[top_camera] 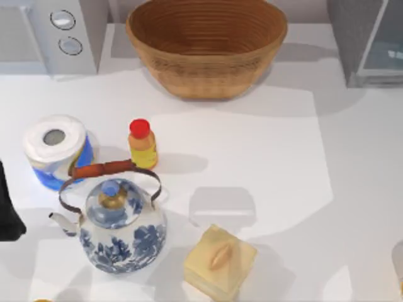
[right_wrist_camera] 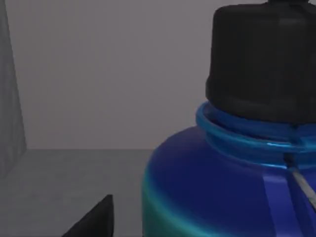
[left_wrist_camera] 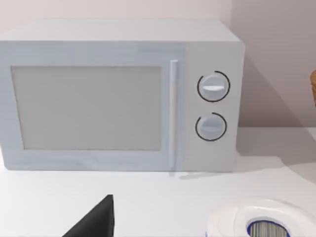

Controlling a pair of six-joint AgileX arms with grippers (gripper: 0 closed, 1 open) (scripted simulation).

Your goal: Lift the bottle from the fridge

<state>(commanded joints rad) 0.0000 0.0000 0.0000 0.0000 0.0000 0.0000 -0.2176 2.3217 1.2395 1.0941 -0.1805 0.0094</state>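
Right gripper inside fridge (top_camera: 368, 41), blue bottle (right_wrist_camera: 222, 187) right in front of it, black cap (right_wrist_camera: 264, 61) on; grip state unclear. Left arm (top_camera: 9, 207) parked.

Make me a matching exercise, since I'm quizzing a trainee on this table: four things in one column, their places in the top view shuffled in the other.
Things:
1. basket
2. teapot
3. yellow bottle
4. fridge

Places:
A. back right corner
B. front left, beside the butter-coloured box
C. back centre
D. left of centre, next to the paper roll

Pairs: 1-C, 2-B, 3-D, 4-A
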